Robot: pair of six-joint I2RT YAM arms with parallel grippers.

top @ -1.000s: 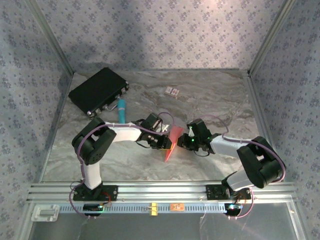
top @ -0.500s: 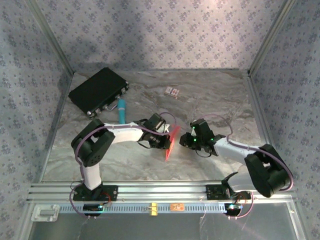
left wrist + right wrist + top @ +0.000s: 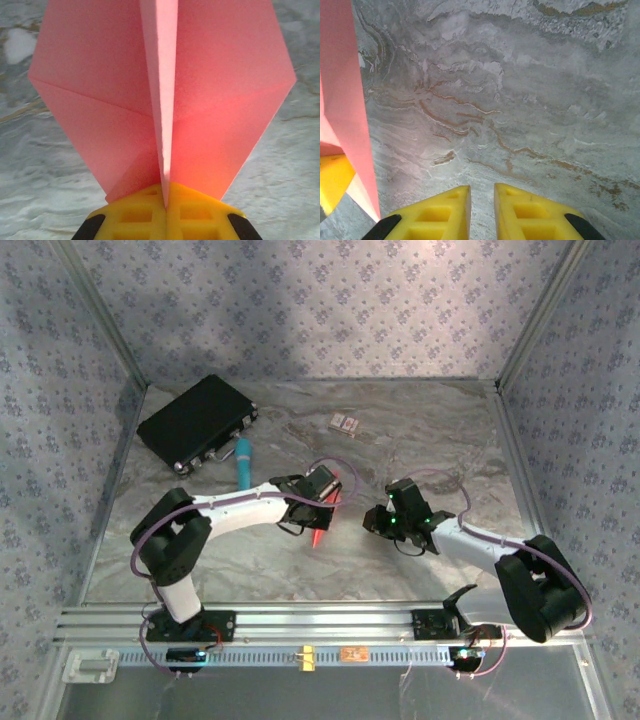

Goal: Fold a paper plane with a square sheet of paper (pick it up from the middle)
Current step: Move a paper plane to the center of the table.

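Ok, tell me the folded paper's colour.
Salmon pink; the paper plane shows best in the left wrist view.

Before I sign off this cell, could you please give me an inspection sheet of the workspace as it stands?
Surface: grey marbled table, no spills seen.
Job's things: pink paper plane, folded along a centre crease, gripped at that crease.
Clutter: black case, teal marker beside it, small patterned card toward the back.
Hands: left hand shut on the paper plane; right hand empty, jaws a slit apart, over the table to the plane's right.
Cables: purple cables loop loosely along both arms, none snagged that I can see.
Surroundings: patterned walls; aluminium rail at the near edge.
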